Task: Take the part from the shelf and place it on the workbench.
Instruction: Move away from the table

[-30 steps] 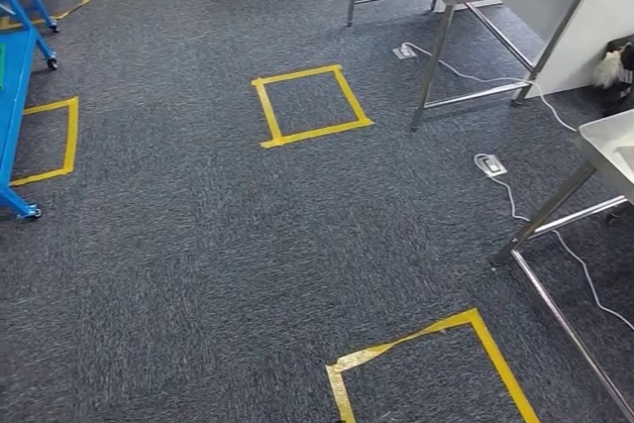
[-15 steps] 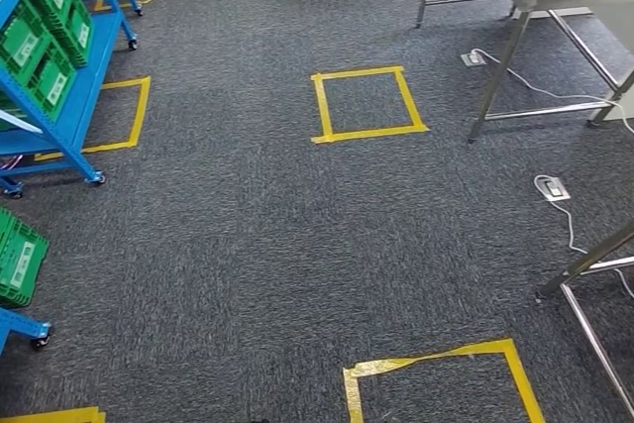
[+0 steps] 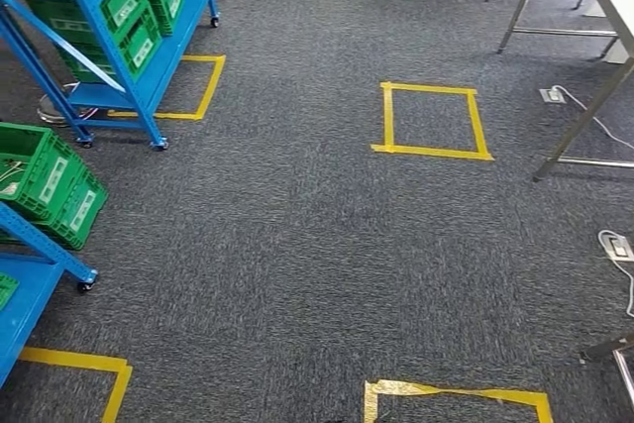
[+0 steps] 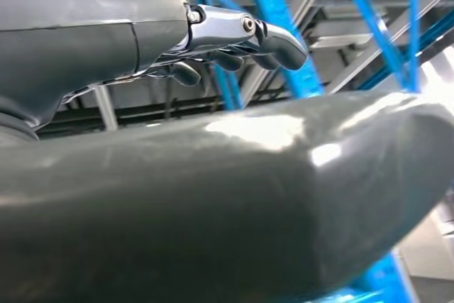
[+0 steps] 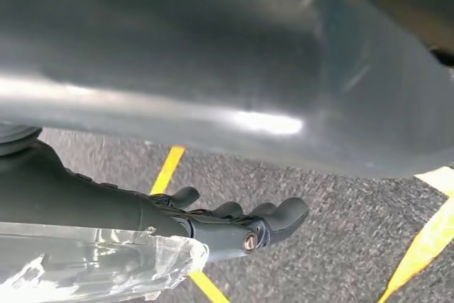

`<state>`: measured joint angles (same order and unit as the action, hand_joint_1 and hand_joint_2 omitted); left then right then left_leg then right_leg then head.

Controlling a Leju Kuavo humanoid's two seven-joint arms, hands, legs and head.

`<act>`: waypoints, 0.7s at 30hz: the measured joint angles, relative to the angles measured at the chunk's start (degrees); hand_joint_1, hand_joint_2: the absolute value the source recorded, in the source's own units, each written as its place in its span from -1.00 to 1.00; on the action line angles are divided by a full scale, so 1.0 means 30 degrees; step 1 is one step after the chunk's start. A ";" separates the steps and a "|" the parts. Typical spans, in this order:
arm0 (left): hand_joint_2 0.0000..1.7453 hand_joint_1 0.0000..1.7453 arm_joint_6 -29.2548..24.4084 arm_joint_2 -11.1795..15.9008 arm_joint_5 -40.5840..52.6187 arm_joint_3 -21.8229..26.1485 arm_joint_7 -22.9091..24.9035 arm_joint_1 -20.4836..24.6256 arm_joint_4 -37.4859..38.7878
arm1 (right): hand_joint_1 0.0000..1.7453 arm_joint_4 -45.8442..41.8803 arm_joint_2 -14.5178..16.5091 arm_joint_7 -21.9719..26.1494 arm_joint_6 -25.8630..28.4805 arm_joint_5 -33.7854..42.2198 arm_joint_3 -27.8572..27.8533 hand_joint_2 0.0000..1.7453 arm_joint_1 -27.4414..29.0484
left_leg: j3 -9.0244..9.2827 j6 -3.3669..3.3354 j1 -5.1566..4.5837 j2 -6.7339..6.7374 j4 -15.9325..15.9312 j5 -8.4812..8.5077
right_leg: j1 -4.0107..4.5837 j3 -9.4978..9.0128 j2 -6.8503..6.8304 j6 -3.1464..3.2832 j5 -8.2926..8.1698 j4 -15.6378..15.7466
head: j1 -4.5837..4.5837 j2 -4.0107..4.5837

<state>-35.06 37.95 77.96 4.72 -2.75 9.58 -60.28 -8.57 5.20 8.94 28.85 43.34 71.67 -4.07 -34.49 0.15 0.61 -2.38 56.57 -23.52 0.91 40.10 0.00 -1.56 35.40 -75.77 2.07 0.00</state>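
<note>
Both hands hung low, the left hand (image 4: 235,37) loosely spread and empty, the right hand (image 5: 230,226) against clear plastic (image 5: 96,264) at lower left (perhaps the bagged part, grip untellable), so smooth, level walking past the blue shelf (image 3: 112,47) at upper left seemed wisest.

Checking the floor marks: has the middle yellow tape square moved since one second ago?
No. The yellow tape square keeps its place beside the floor socket; the whole head view shifted right, so the camera turned.

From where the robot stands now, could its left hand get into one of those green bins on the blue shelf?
Probably not yet: open carpet lies between it and the green bins, and the left hand hangs empty.
</note>
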 joint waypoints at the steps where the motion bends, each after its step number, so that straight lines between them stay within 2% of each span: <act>1: -1.00 -1.00 -0.0002 -0.0013 -0.0009 -0.0013 0.0000 0.0001 0.0025 | -1.00 0.0000 0.0000 -0.0002 0.0000 0.0004 0.0000 -1.00 0.0010 | 0.0005 0.0007 0.0011 -0.0288 0.0005 0.0009 | -0.0012 -0.0205 0.0063 0.0039 -0.0521 0.0587 | -0.0004 0.0000; 2: -1.00 -1.00 -0.0002 -0.0011 -0.0016 -0.0020 0.0000 0.0003 0.0042 | -1.00 0.0000 0.0000 -0.0002 0.0000 0.0007 0.0000 -1.00 0.0011 | 0.0015 0.0032 0.0036 -0.0577 0.0011 0.0021 | -0.0045 -0.0752 0.0257 0.0071 -0.1271 0.1822 | -0.0002 0.0000; 4: -1.00 -1.00 -0.0002 -0.0004 -0.0031 -0.0022 0.0002 0.0031 0.0058 | -1.00 0.0000 0.0000 -0.0002 0.0000 0.0015 0.0000 -1.00 -0.0016 | -0.0040 0.0159 0.0070 -0.1108 0.0057 0.0054 | -0.0219 -0.2010 0.1309 0.0083 -0.2387 0.4476 | -0.0018 0.0000; 5: -1.00 -1.00 -0.0007 0.0000 -0.0035 -0.0029 0.0004 0.0058 0.0060 | -1.00 0.0000 0.0000 -0.0002 0.0000 0.0022 0.0000 -1.00 -0.0032 | -0.0112 0.0269 0.0091 -0.1350 0.0061 0.0104 | -0.0280 -0.2400 0.1705 0.0103 -0.2620 0.5259 | -0.0025 0.0000; 6: -1.00 -1.00 -0.0015 0.0015 -0.0038 -0.0038 0.0005 0.0073 0.0066 | -1.00 0.0000 0.0000 -0.0004 0.0002 0.0036 0.0000 -1.00 -0.0042 | -0.0193 0.0407 0.0121 -0.1590 0.0036 0.0180 | -0.0298 -0.2561 0.1920 0.0149 -0.2652 0.5562 | -0.0031 0.0000; 8: -1.00 -1.00 -0.0029 0.0066 -0.0042 -0.0058 0.0007 0.0056 0.0095 | -1.00 0.0000 0.0000 -0.0011 0.0005 0.0067 0.0000 -1.00 -0.0047 | -0.0320 0.0667 0.0216 -0.1938 -0.0065 0.0335 | -0.0247 -0.2616 0.1466 0.0370 -0.2760 0.5661 | -0.0035 0.0000; 9: -1.00 -1.00 -0.0029 0.0104 -0.0042 -0.0062 0.0011 0.0036 0.0117 | -1.00 0.0000 0.0000 -0.0013 0.0009 0.0080 0.0000 -1.00 -0.0051 | -0.0398 0.0752 0.0211 -0.1703 -0.0003 0.0289 | -0.0242 -0.2640 0.1226 0.0499 -0.2829 0.5728 | -0.0044 0.0000; 10: -1.00 -1.00 -0.0033 0.0129 -0.0042 -0.0077 0.0015 0.0063 0.0137 | -1.00 0.0000 0.0000 -0.0011 0.0011 0.0086 0.0000 -1.00 -0.0054 | -0.0617 0.0815 0.0172 -0.1195 0.0392 0.0012 | -0.0245 -0.2664 0.0962 0.0632 -0.2891 0.5816 | -0.0078 0.0000; 12: -1.00 -1.00 -0.0040 0.0120 -0.0042 -0.0151 0.0026 0.0158 0.0160 | -1.00 0.0000 -0.0002 -0.0004 0.0015 0.0095 0.0000 -1.00 -0.0034 | -0.1547 0.0906 0.0088 0.0050 0.2332 -0.1080 | -0.0205 -0.2666 0.0420 0.0805 -0.2949 0.5920 | -0.0135 0.0000; 13: -1.00 -1.00 -0.0044 0.0075 -0.0044 -0.0206 0.0027 0.0191 0.0178 | -1.00 0.0000 -0.0005 -0.0004 0.0015 0.0104 0.0000 -1.00 -0.0006 | -0.2163 0.0953 0.0091 0.0373 0.3652 -0.1681 | -0.0175 -0.2646 0.0121 0.0851 -0.2949 0.5931 | -0.0153 0.0000; 14: -1.00 -1.00 -0.0044 0.0020 -0.0044 -0.0253 0.0029 0.0179 0.0204 | -1.00 0.0000 -0.0009 -0.0005 0.0015 0.0115 0.0000 -1.00 0.0022 | -0.2624 0.0983 0.0106 0.0491 0.4668 -0.2035 | -0.0159 -0.2623 -0.0173 0.0866 -0.2940 0.5931 | -0.0149 0.0000; 15: -1.00 -1.00 -0.0044 -0.0027 -0.0044 -0.0286 0.0029 0.0156 0.0237 | -1.00 0.0000 -0.0013 -0.0005 0.0015 0.0126 0.0000 -1.00 0.0039 | -0.2806 0.1002 0.0118 0.0542 0.5137 -0.2073 | -0.0150 -0.2607 -0.0468 0.0875 -0.2927 0.5928 | -0.0157 0.0000; 16: -1.00 -1.00 -0.0042 -0.0055 -0.0046 -0.0304 0.0029 0.0145 0.0269 | -1.00 0.0000 -0.0015 -0.0005 0.0015 0.0133 0.0000 -1.00 0.0041 | -0.2642 0.1012 0.0122 0.0579 0.4926 -0.1798 | -0.0146 -0.2599 -0.0739 0.0873 -0.2915 0.5926 | -0.0151 0.0000; 17: -1.00 -1.00 -0.0042 -0.0060 -0.0046 -0.0308 0.0029 0.0153 0.0291 | -1.00 0.0000 -0.0015 -0.0005 0.0015 0.0137 0.0000 -1.00 0.0030 | -0.2091 0.1018 0.0121 0.0713 0.4023 -0.1272 | -0.0145 -0.2606 -0.1005 0.0851 -0.2894 0.5924 | -0.0155 0.0000; 19: -1.00 -1.00 -0.0042 -0.0035 -0.0049 -0.0304 0.0029 0.0240 0.0310 | -1.00 0.0000 -0.0016 -0.0005 0.0015 0.0138 -0.0003 -1.00 0.0003 | -0.0615 0.1016 0.0042 0.1627 0.1566 -0.0370 | -0.0058 -0.2658 -0.1490 0.0720 -0.2800 0.5876 | -0.0164 0.0000; 20: -1.00 -1.00 -0.0047 -0.0035 -0.0049 -0.0304 0.0029 0.0297 0.0311 | -1.00 0.0000 -0.0018 -0.0005 0.0015 0.0140 -0.0005 -1.00 -0.0005 | -0.0076 0.0933 -0.0003 0.2030 0.0644 -0.0151 | 0.0022 -0.2681 -0.1712 0.0627 -0.2738 0.5846 | -0.0158 0.0000; 21: -1.00 -1.00 -0.0053 -0.0031 -0.0053 -0.0306 0.0031 0.0322 0.0313 | -1.00 0.0000 -0.0020 -0.0003 0.0016 0.0142 -0.0005 -1.00 -0.0010 | 0.0172 0.0837 -0.0049 0.2275 0.0171 -0.0128 | 0.0106 -0.2716 -0.1923 0.0546 -0.2686 0.5824 | -0.0142 0.0000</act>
<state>-35.22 37.86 77.80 3.80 -2.66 10.55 -59.34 -8.57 5.14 8.93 28.90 43.77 71.65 -4.10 -33.98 2.66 0.46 4.45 57.09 -23.90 1.23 31.95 -5.77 0.08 27.34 -58.30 1.64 0.00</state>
